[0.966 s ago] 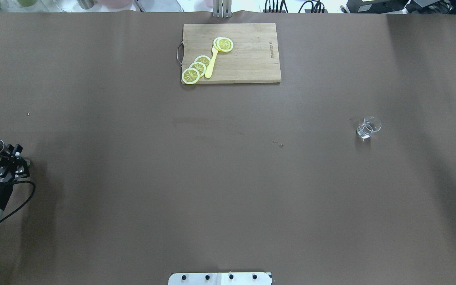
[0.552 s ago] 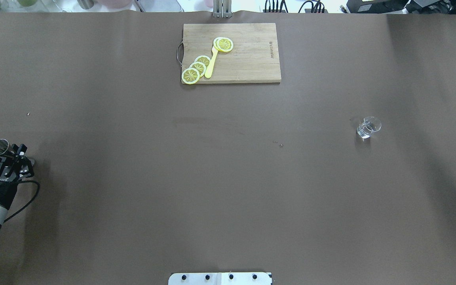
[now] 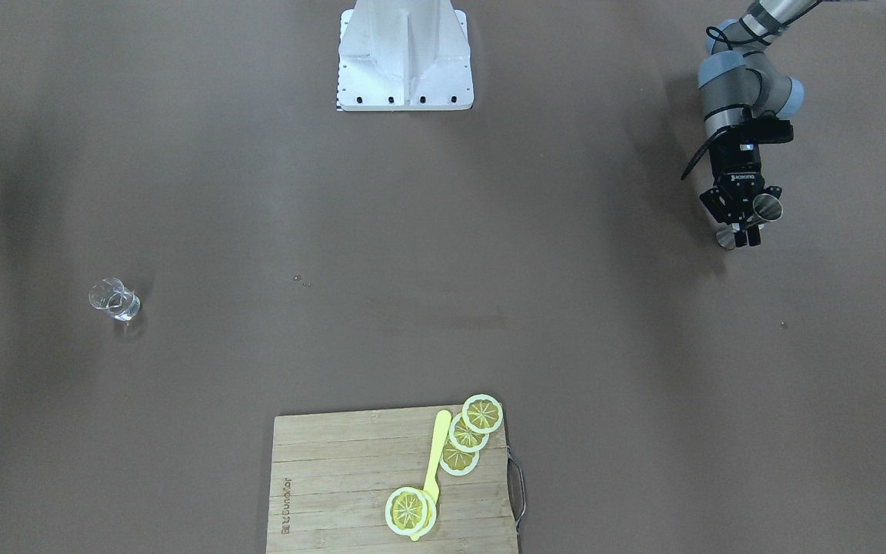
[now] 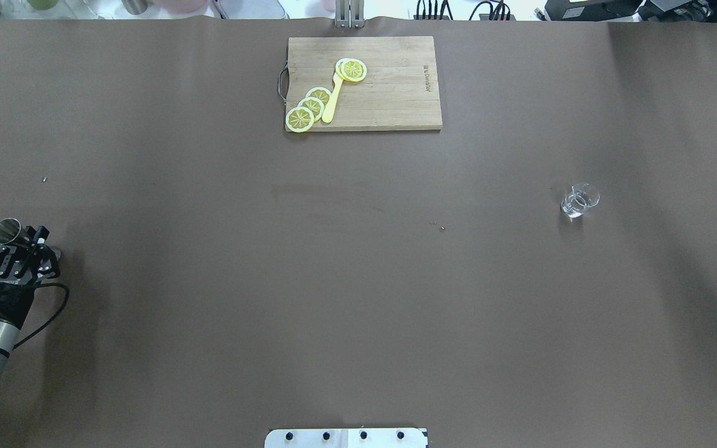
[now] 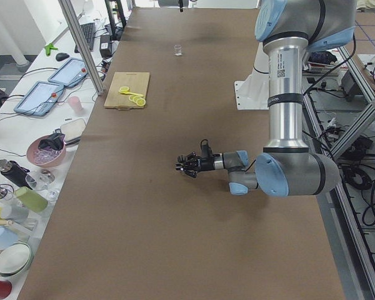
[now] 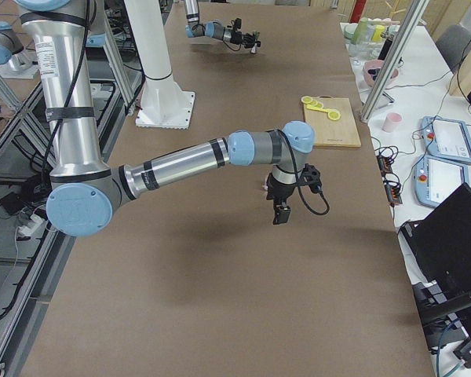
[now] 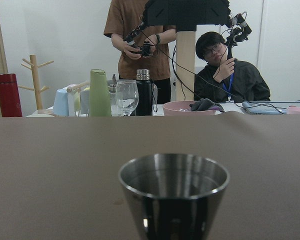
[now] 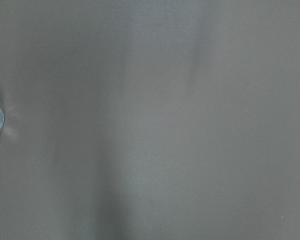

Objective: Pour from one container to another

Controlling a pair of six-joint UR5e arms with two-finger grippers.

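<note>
In the front-facing view, you see the left gripper [image 3: 747, 233] at the upper right, clamped on the steel cup [image 3: 766, 207]. The small glass [image 3: 114, 300] stands at the middle left, well apart from it. Overhead, the cup sits at the left edge and the glass at the right. In the left wrist view, the cup fills the bottom centre. In the right-side view, the right gripper [image 6: 281, 212] hangs mid-frame; you cannot tell how wide its claw is.
</note>
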